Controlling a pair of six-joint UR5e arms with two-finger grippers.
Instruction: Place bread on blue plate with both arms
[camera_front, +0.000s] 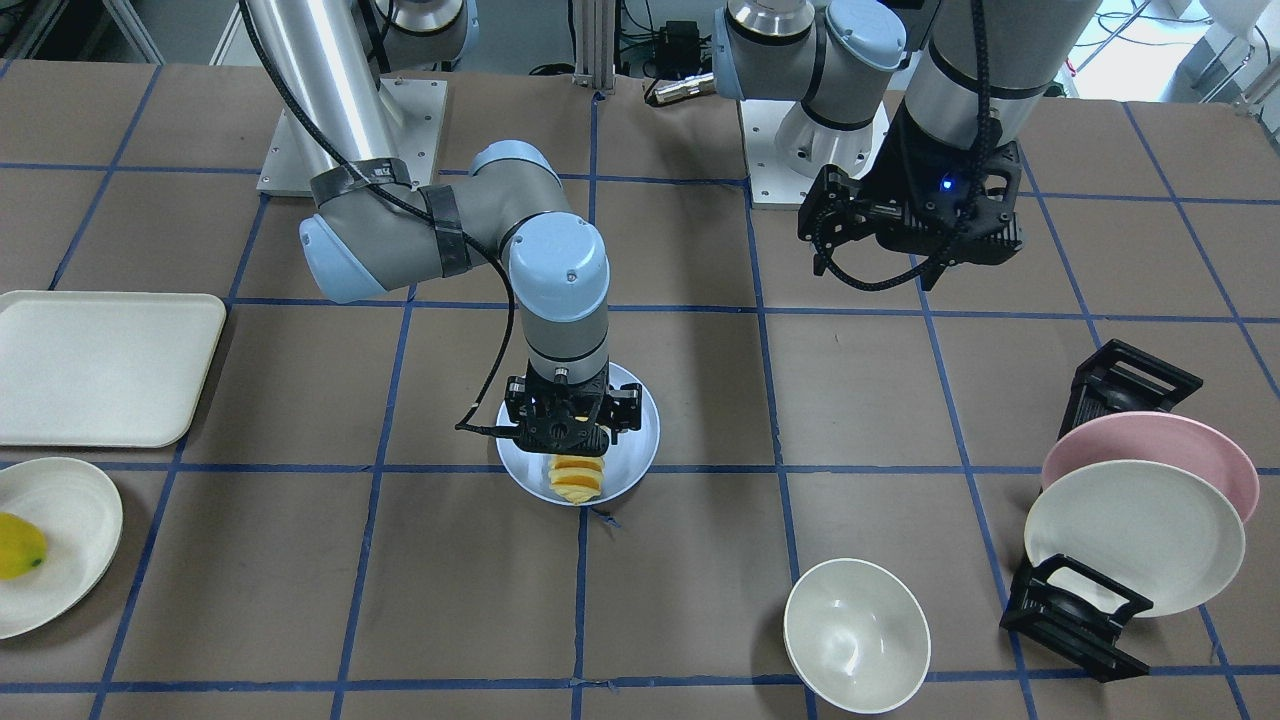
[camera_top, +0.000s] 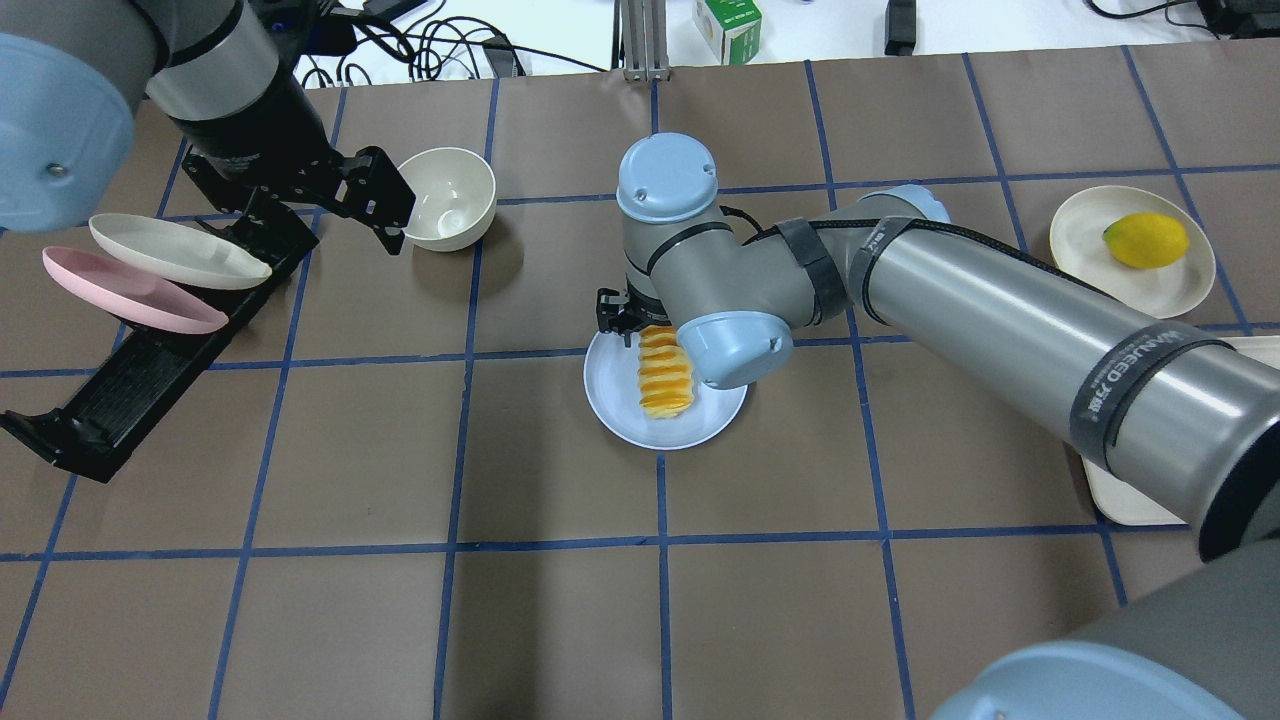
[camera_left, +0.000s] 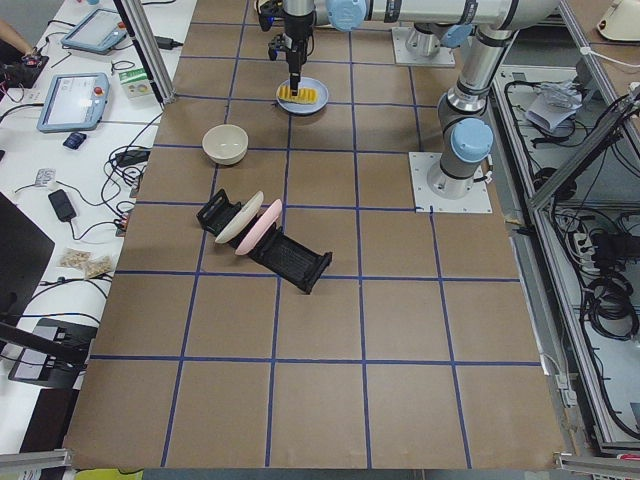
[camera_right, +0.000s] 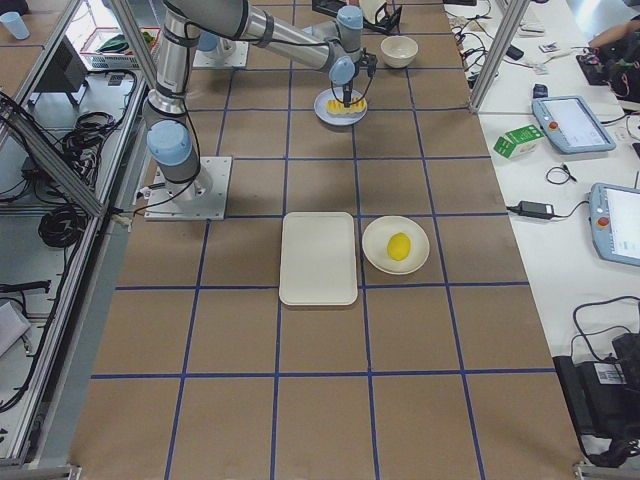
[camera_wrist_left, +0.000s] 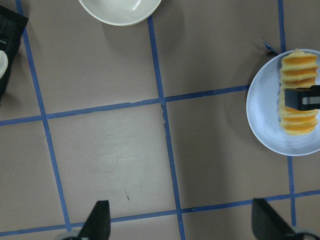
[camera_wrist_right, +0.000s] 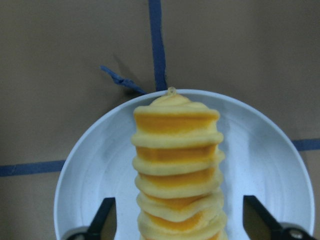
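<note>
The bread (camera_front: 577, 477), a ridged orange-and-yellow loaf, lies on the blue plate (camera_front: 637, 448) at the table's middle. It also shows in the overhead view (camera_top: 665, 375) and the right wrist view (camera_wrist_right: 177, 165). My right gripper (camera_front: 572, 438) stands straight above the loaf's middle. In the right wrist view its fingers (camera_wrist_right: 104, 220) stand wide apart on either side of the loaf, clear of it, so my right gripper (camera_wrist_right: 182, 225) is open. My left gripper (camera_top: 375, 205) hangs high by the bowl, open and empty, fingers (camera_wrist_left: 98, 217) far apart.
A white bowl (camera_front: 856, 633) stands near the operators' side. A black rack (camera_front: 1075, 620) holds a pink plate (camera_front: 1200, 450) and a cream plate (camera_front: 1135, 535). A cream tray (camera_front: 100, 365) and a cream plate (camera_front: 70, 500) with a yellow fruit (camera_front: 20, 545) lie on my right side.
</note>
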